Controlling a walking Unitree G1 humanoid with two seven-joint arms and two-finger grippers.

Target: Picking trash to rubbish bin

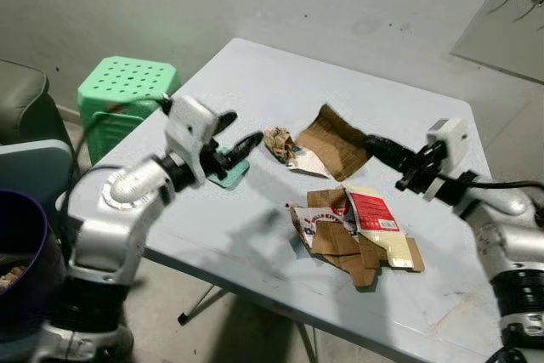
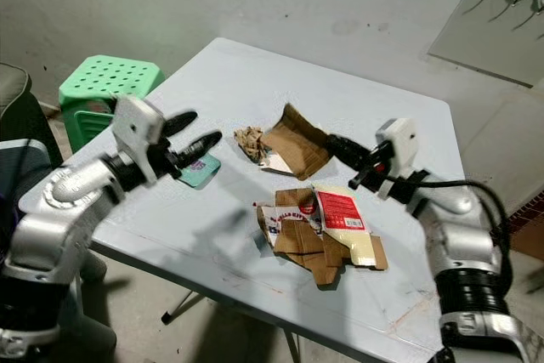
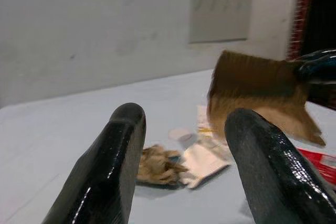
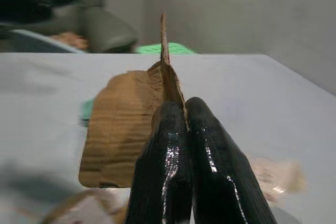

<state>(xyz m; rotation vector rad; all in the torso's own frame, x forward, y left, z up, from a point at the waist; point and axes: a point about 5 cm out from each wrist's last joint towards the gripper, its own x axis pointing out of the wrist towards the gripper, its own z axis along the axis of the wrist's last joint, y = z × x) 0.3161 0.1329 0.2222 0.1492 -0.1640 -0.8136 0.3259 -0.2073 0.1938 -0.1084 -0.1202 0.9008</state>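
Pinching the cardboard piece (image 1: 333,142) edge-on, long axis toward the stool, right gripper (image 1: 374,144) clamps; left gripper (image 1: 235,139) gapes.

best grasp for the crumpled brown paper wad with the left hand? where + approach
Probably pinch the crumpled paper wad across its bunched middle, coming in low along the table from the robot's left. The open left hand already points at it, and its wrist view shows the wad between the fingers. The far side is crowded by the cardboard piece that the right hand holds.
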